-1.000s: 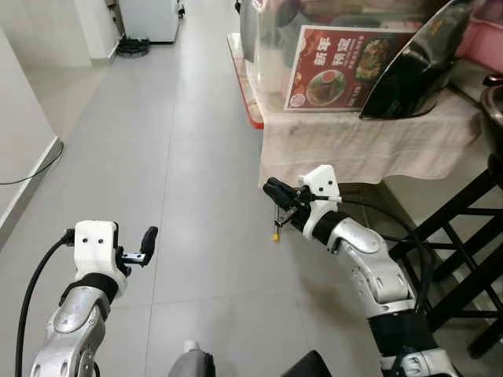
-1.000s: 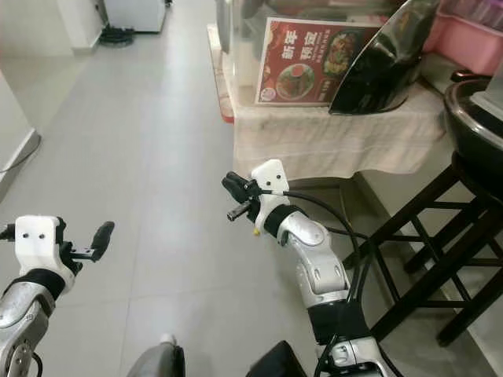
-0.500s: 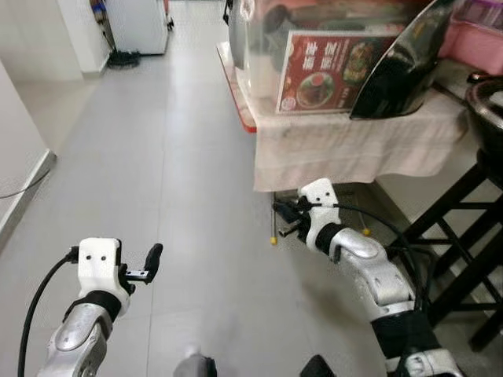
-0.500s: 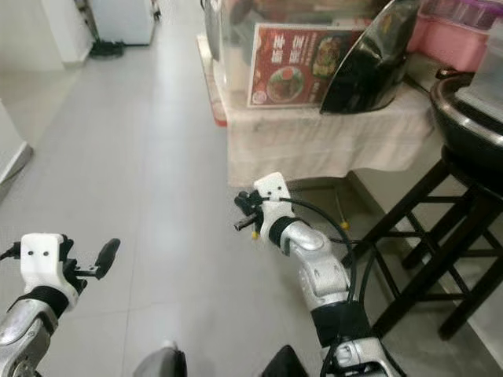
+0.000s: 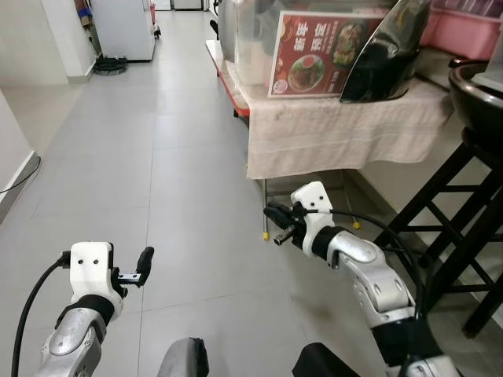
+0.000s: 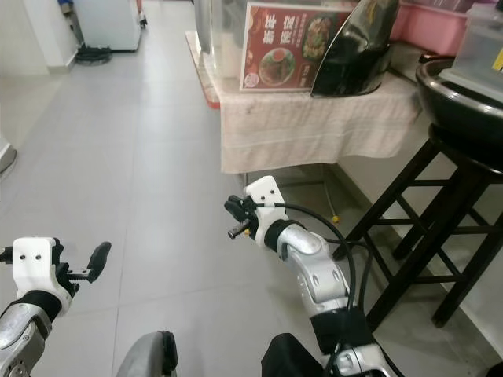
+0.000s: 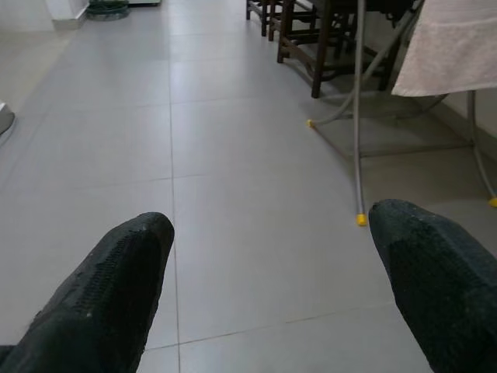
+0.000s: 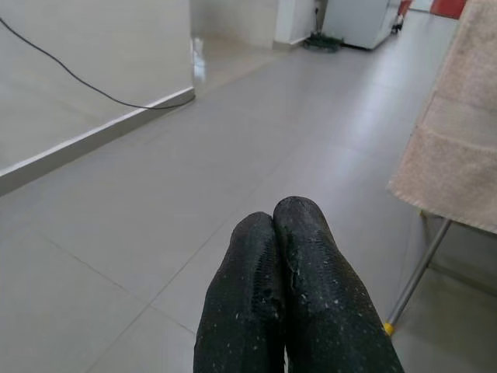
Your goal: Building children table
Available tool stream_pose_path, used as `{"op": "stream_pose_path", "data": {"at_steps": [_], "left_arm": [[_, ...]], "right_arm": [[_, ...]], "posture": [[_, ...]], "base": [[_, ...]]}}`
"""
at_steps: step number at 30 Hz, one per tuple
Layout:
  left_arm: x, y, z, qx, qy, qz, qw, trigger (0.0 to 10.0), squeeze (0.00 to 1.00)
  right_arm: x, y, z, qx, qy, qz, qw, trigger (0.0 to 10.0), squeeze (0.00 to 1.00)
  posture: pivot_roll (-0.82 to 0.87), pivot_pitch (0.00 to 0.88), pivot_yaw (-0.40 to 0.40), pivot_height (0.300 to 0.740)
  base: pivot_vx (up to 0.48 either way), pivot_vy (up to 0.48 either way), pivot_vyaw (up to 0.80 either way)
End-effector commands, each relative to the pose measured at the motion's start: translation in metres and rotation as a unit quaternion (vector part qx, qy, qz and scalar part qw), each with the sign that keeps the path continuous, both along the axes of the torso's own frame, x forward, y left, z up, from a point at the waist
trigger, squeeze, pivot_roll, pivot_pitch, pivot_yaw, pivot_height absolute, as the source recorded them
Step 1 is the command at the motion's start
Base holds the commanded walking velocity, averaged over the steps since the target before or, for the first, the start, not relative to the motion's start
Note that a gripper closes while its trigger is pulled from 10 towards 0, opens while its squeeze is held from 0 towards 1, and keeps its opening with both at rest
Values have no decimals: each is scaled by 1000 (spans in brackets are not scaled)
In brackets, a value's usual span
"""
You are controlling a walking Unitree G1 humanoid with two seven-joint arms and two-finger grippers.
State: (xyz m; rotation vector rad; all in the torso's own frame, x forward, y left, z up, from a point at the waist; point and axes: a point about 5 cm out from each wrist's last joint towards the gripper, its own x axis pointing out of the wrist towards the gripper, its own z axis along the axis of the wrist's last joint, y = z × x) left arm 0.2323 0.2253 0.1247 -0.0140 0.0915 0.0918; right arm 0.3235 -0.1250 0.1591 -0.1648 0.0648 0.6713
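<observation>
Both arms are raised over the grey tiled floor (image 5: pixel 181 157): the left gripper (image 7: pixel 272 272) at 8 o'clock with fingers spread wide and empty, the right gripper (image 8: pixel 289 256) near centre with fingers pressed together on nothing. A cloth-draped table (image 5: pixel 338 129) with a red menu sign (image 5: pixel 310 63) stands at 1 o'clock, a dark wooden stool (image 5: pixel 464 236) at 3 o'clock; no children's table parts can be made out.

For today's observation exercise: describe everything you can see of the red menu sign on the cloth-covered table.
The red menu sign is a flat, glossy rectangular card standing nearly upright on the beige cloth, facing the aisle. It carries white Chinese characters and photos of plated dishes. A shiny black curved object stands at its right edge; a clear plastic container stands behind it.
</observation>
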Motion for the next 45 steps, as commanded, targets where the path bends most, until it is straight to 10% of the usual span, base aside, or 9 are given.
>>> {"op": "stream_pose_path", "data": {"at_steps": [1,24,35,45], "left_arm": [[-1,4,-1,8,1,8,1000,10000,0],[2,4,5,17,-10,15,1000,10000,0],[0,8,6,26,-9,33,999,10000,0],[-5,10,8,32,-12,51,998,10000,0]], "right_arm": [[-2,3,6,3,-20,16,1000,10000,0],[-8,20,16,10,-43,50,998,10000,0],[16,5,-30,-79,25,7,997,10000,0],[23,22,-15,-97,-10,53,994,10000,0]], "posture": [[80,67,-12,570],[81,68,-10,570],[83,86,-6,570],[93,105,-15,570]], "base": [[0,0,0],[0,0,0],[0,0,0],[0,0,0]]}}
